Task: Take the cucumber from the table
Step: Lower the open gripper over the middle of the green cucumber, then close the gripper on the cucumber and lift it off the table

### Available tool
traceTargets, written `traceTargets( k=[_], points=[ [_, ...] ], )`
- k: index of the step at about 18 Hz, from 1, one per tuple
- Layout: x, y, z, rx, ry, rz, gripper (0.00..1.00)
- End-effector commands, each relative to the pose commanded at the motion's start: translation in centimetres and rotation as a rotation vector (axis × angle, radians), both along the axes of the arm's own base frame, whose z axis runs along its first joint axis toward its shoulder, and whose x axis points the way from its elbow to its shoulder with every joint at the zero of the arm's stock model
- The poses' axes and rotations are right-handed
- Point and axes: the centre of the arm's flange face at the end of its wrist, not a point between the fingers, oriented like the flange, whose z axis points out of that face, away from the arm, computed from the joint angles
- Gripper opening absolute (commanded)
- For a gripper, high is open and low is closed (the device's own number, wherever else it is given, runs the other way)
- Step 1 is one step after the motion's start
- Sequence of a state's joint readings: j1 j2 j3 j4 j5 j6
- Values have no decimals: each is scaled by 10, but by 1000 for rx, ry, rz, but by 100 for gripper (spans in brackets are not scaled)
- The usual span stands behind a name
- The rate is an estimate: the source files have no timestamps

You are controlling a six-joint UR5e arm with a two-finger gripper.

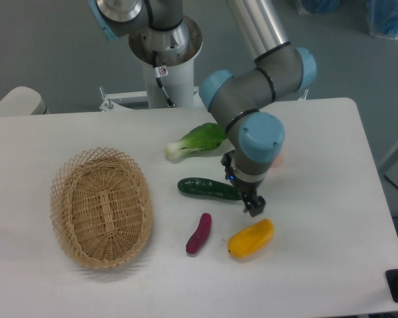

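The cucumber (207,188), dark green and glossy, lies on the white table (318,146) near the middle, pointing left to right. My gripper (247,197) hangs straight down over the cucumber's right end, some way above the tabletop. One dark finger (254,207) shows on the near side of that end, higher than the cucumber. The other finger shows at the wrist's left. The jaws look open and hang above the right end. The cucumber rests on the table.
A bok choy (196,140) lies just behind the cucumber. A purple sweet potato (199,233) and a yellow vegetable (251,238) lie in front of it. A wicker basket (101,207) stands at the left. The robot's base (166,46) is at the back.
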State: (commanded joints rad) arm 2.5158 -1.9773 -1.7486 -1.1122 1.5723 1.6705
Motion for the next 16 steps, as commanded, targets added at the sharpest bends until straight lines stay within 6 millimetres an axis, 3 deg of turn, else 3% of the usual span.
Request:
traceTargets(
  k=[4, 9, 14, 16],
  points=[
    [8, -7, -18, 3, 9, -13, 100],
    [10, -7, -26, 9, 8, -34, 99],
    [15, -10, -42, 14, 16, -31, 84],
    [16, -11, -44, 11, 13, -28, 72]
  ],
)
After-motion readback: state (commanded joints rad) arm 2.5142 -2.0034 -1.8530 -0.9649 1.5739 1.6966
